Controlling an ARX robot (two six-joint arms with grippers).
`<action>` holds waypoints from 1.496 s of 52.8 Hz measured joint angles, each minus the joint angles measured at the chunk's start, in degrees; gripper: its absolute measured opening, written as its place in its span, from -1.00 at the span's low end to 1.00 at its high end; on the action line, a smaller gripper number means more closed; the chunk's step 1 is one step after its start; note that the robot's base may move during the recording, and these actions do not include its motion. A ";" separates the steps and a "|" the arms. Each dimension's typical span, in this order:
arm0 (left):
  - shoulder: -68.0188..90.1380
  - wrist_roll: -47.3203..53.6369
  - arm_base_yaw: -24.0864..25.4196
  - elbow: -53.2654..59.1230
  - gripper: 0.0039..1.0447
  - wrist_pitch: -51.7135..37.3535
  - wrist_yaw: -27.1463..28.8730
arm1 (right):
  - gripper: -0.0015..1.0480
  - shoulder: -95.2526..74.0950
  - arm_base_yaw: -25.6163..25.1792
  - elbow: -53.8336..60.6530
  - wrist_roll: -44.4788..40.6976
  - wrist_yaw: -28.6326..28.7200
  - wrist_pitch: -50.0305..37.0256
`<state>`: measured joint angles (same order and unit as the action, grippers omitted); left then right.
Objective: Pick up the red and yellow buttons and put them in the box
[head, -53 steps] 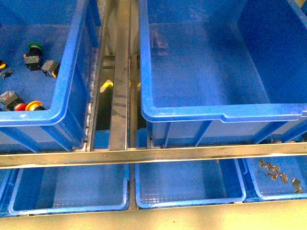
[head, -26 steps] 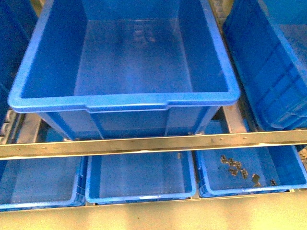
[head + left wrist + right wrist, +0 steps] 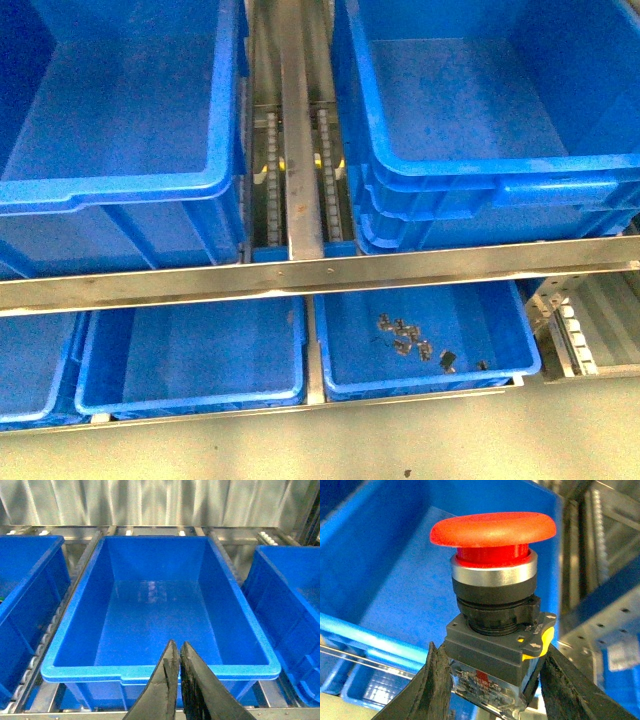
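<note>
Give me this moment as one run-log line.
right gripper: shut on red button | left gripper: shut, empty | box: empty

A horizontal steel rail spans the rack. Beneath it, small grey metal clips lie scattered inside the right shallow blue plastic tray.

small metal parts: lying in the lower right tray, too small to identify.
red button: its base is cut off by the bottom edge of the right wrist view; the label print is blurred and unreadable.
right gripper: the fingers show from the tips down, their bases are out of frame.
left gripper: the finger bases are cut off at the bottom edge.
box: its near wall is partly hidden behind the left gripper.
surroundings behind the red button: blurred.
</note>
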<state>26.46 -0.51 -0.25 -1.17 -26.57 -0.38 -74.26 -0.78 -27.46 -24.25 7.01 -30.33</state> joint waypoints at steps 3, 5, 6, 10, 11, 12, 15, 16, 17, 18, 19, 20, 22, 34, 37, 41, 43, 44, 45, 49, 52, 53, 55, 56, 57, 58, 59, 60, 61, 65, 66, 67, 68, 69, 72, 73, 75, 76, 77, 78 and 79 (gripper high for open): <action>-1.70 -0.02 0.02 0.00 -0.96 1.95 0.20 | -0.22 0.02 0.15 0.00 0.20 0.22 0.00; -3.52 0.00 0.02 0.00 -0.96 3.96 0.22 | -0.22 0.04 0.72 0.00 0.28 0.68 0.00; -4.15 0.00 0.02 0.00 -0.96 4.52 0.24 | -0.22 0.04 1.01 0.00 0.31 0.90 0.00; -7.23 0.00 0.04 0.00 -0.96 7.19 0.35 | -0.22 0.00 1.49 0.00 0.46 0.79 0.00; -7.48 0.00 0.07 0.00 -0.96 7.39 0.37 | -0.22 0.00 1.55 0.00 0.52 0.68 0.00; -7.87 0.00 0.07 0.00 -0.96 7.82 0.37 | -0.22 0.00 1.57 0.00 0.57 0.63 0.00; -8.90 0.00 0.04 0.00 -0.96 8.94 0.37 | -0.22 0.00 1.62 0.00 0.72 0.35 0.00; -9.09 0.00 0.04 0.00 -0.96 9.11 0.37 | -0.22 0.00 1.66 0.00 0.74 0.28 0.00; -9.46 0.00 0.04 0.00 -0.96 9.53 0.35 | -0.22 0.00 1.73 0.00 0.74 0.28 0.00; -9.94 0.00 0.04 0.00 -0.96 9.94 0.35 | -0.22 0.00 1.90 0.00 0.76 0.26 0.00; -10.36 0.00 0.04 0.00 -0.96 10.36 0.35 | -0.22 -0.02 1.97 0.00 0.76 0.28 0.00; -10.54 0.00 0.04 0.00 -0.96 10.56 0.37 | -0.22 -0.04 2.10 0.00 0.76 0.28 0.00; -11.32 0.00 0.04 0.00 -0.96 11.39 0.37 | -0.22 -0.15 2.36 0.00 0.79 0.28 0.00; -13.38 0.00 0.04 0.00 -0.96 13.20 0.37 | -0.22 -0.94 3.41 0.00 0.98 0.02 0.00; -13.44 0.00 0.04 0.00 -0.96 13.22 0.37 | -0.22 -1.44 3.74 0.00 0.98 0.02 0.00; -13.44 0.00 0.04 0.00 -0.96 13.22 0.37 | -0.22 -2.01 4.04 -0.17 0.96 0.02 0.00; -13.44 0.00 0.04 0.00 -0.96 13.22 0.37 | -0.22 -2.23 4.11 -0.31 0.96 0.04 0.00; -13.44 0.00 0.04 0.00 -0.96 13.22 0.37 | -0.22 -2.34 4.13 -0.39 0.98 0.02 0.00; -13.44 0.00 0.04 0.00 -0.96 13.20 0.37 | -0.22 -2.60 4.17 -0.55 0.96 0.04 0.00; -13.38 0.00 0.04 0.00 -0.96 13.09 0.37 | -0.22 -3.08 4.35 -0.92 0.96 0.04 0.00; -13.16 0.00 0.04 0.00 -0.96 12.68 0.37 | -0.22 -3.48 4.52 -1.20 0.96 0.04 0.02; -13.11 0.00 0.04 0.00 -0.96 12.63 0.37 | -0.22 -3.63 4.57 -1.31 0.96 0.02 0.02; -12.92 0.00 0.04 0.00 -0.96 12.41 0.35 | -0.22 -3.85 4.76 -1.51 0.98 0.00 0.02; -12.81 0.00 0.04 0.00 -0.96 12.31 0.37 | -0.22 -3.98 4.85 -1.60 0.98 -0.02 0.02; -12.72 0.00 0.04 0.00 -0.96 12.26 0.37 | -0.22 -4.09 4.90 -1.66 0.98 -0.04 0.02; -12.59 0.00 0.04 0.00 -0.96 12.13 0.37 | -0.22 -4.20 4.96 -1.77 1.01 -0.11 0.02; -12.46 0.00 0.04 0.00 -0.96 11.93 0.37 | -0.22 -4.33 5.03 -1.86 1.01 -0.15 0.00; -12.17 0.00 0.04 0.00 -0.96 11.65 0.37 | -0.22 -4.55 5.14 -2.05 1.05 -0.22 0.00; -12.00 0.00 0.04 0.00 -0.96 11.39 0.37 | -0.22 -4.70 5.18 -2.16 1.11 -0.37 -0.02; -11.28 0.00 0.04 0.00 -0.96 10.69 0.37 | -0.22 -5.20 5.42 -2.45 1.18 -0.48 -0.13; -11.02 0.00 0.04 0.00 -0.96 10.43 0.37 | -0.22 -5.27 5.46 -2.49 1.20 -0.55 -0.15; -10.88 0.00 0.04 0.00 -0.96 10.27 0.37 | -0.22 -5.42 5.57 -2.54 1.25 -0.59 -0.22; -10.67 0.00 0.04 0.00 -0.96 10.01 0.37 | -0.22 -5.57 5.62 -2.60 1.31 -0.68 -0.31; -10.49 0.00 0.04 0.00 -0.96 9.88 0.37 | -0.22 -5.64 5.66 -2.64 1.38 -0.72 -0.33; -10.21 0.00 0.04 0.00 -0.96 9.60 0.37 | -0.22 -5.97 5.77 -2.82 1.55 -0.85 -0.39; -10.21 0.00 0.04 0.00 -0.96 9.62 0.37 | -0.22 -6.05 5.81 -2.84 1.62 -0.98 -0.44; -10.34 0.00 0.04 0.00 -0.96 9.90 0.37 | -0.22 -6.23 5.92 -2.95 1.75 -1.18 -0.48; -10.47 0.00 0.07 0.00 -0.96 10.19 0.37 | -0.22 -6.29 5.95 -3.02 1.81 -1.20 -0.50; -10.75 0.00 0.07 0.00 -0.96 10.56 0.37 | -0.22 -6.38 6.01 -3.08 1.86 -1.22 -0.55; -10.99 0.00 0.04 0.00 -0.96 10.91 0.37 | -0.22 -6.47 6.03 -3.13 2.03 -1.25 -0.59; -11.41 0.00 0.04 0.00 -0.96 11.34 0.37 | -0.22 -6.51 6.05 -3.13 2.03 -1.25 -0.68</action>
<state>15.05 -0.51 -0.21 -1.17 -15.22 -0.01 -80.77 5.28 -30.59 -22.22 5.76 -31.00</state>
